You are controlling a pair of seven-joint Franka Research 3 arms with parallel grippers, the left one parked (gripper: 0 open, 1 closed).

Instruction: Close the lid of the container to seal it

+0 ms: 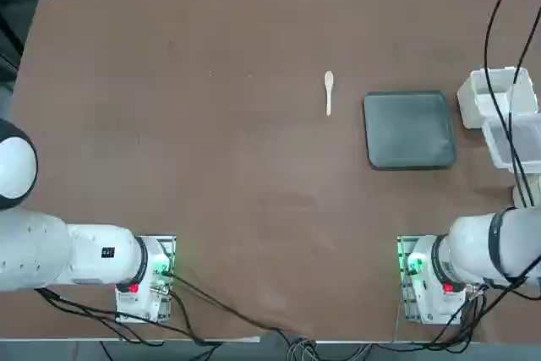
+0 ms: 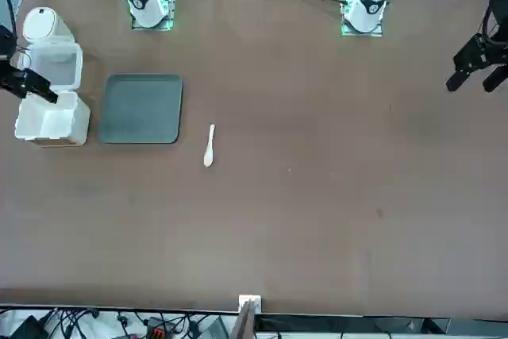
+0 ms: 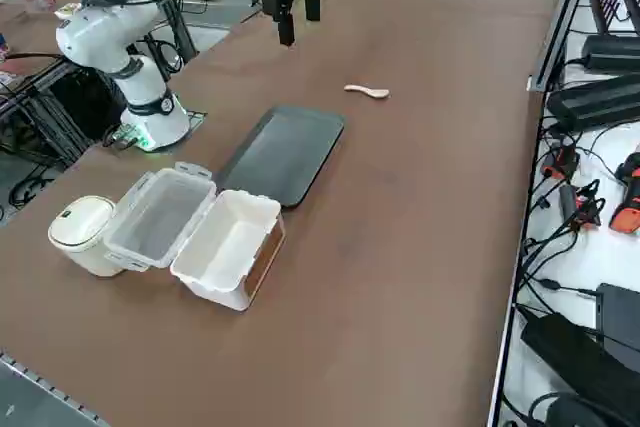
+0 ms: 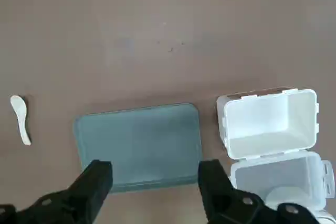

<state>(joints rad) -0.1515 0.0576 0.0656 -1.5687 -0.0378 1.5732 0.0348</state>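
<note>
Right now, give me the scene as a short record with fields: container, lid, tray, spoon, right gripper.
container: open white box near the table's edge on the robot's right
lid: swung open, lying flat beside the box, attached at one edge
tray: dark grey, empty, next to the box
spoon: small white, beyond the tray from the box
right gripper: open, holding nothing, above the tray's edge
task state: lid not yet closed

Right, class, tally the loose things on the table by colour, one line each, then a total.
White or translucent: 4 (container, lid, spoon, round canister)
Dark grey: 1 (tray)
Total: 5
The right end effector hovers open near the container, holding nothing.
</note>
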